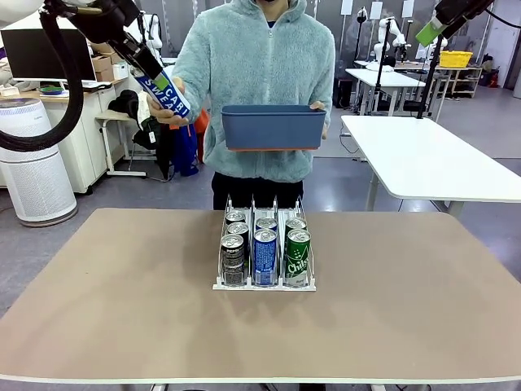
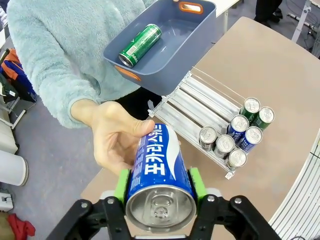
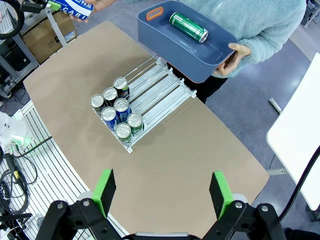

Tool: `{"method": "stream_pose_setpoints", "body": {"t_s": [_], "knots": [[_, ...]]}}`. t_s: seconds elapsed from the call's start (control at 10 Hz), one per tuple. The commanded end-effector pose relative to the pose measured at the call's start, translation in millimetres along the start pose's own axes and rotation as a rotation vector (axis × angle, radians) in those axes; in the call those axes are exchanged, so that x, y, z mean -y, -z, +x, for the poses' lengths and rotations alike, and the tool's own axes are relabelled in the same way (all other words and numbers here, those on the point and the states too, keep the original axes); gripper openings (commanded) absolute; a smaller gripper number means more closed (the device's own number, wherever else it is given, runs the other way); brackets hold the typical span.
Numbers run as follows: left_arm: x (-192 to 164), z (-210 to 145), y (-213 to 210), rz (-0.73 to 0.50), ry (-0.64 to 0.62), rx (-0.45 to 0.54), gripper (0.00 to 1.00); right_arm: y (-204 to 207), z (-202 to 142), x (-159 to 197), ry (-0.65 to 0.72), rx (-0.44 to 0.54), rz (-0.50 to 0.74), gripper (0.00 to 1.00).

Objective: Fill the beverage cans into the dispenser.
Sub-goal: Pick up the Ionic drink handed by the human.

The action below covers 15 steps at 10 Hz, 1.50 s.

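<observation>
1. Done so far: the dispenser [image 1: 264, 287] sits at the centre of the bench [image 1: 407, 309] with seven cans [image 1: 265, 254] standing upright, tops up, packed against its front lip. There are three in the left lane, two in the middle and two in the right. The far part of every lane is bare, so you have room to go on.
2. In hand: your left gripper [image 2: 159, 184] is clenched on a blue can [image 2: 160, 160], with a green pad on either side. The person's hand [image 2: 112, 135] touches the can too, so I judge the handover unfinished.
3. Where it is: in the front view the blue can hangs high at 10 o'clock from the dispenser, well above the bench on the person's side.
4. Which way it points: its long axis slants from 10 to 4 o'clock in the front view. The silver top faces back into your gripper and the base points toward the person's palm. You will likely need to bring it upright before it goes in a lane.
5. Left to do: a green can [image 2: 141, 45] lies on its side in the bin [image 1: 273, 130], which the person holds at 12 o'clock above the dispenser.
6. Your right gripper [image 3: 163, 187] is spread wide and holds nothing, high over the bench.
</observation>
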<state>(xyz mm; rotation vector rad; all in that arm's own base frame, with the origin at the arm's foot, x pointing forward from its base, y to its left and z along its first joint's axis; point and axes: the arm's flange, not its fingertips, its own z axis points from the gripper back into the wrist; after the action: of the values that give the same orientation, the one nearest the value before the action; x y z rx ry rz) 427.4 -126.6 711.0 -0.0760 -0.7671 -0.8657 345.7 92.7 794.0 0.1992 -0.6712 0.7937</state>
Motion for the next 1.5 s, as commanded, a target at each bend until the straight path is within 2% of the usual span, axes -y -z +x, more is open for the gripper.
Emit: {"method": "stream_pose_setpoints", "body": {"t_s": [0.0,0.6,0.7,0.8,1.4], "knots": [[-0.4,1.2,-4.2,0.026,-0.023,-0.038,0.02,-0.1,0.1,-0.3,0.008,0.001,0.001,1.00],[-1.4,3.7,-8.8,0.036,-0.016,-0.078,0.00,-0.1,0.1,-0.3,0.008,0.001,0.001,1.00],[-4.2,4.9,-2.8,0.011,-0.063,-0.091,0.15,-0.1,0.1,-0.3,0.008,0.001,0.001,1.00],[-0.9,1.3,-6.3,0.027,-0.001,-0.056,0.15,-0.1,0.1,-0.3,0.008,0.001,0.001,1.00],[-0.9,1.3,-6.3,0.027,-0.001,-0.056,0.15,-0.1,0.1,-0.3,0.008,0.001,0.001,1.00]]}}
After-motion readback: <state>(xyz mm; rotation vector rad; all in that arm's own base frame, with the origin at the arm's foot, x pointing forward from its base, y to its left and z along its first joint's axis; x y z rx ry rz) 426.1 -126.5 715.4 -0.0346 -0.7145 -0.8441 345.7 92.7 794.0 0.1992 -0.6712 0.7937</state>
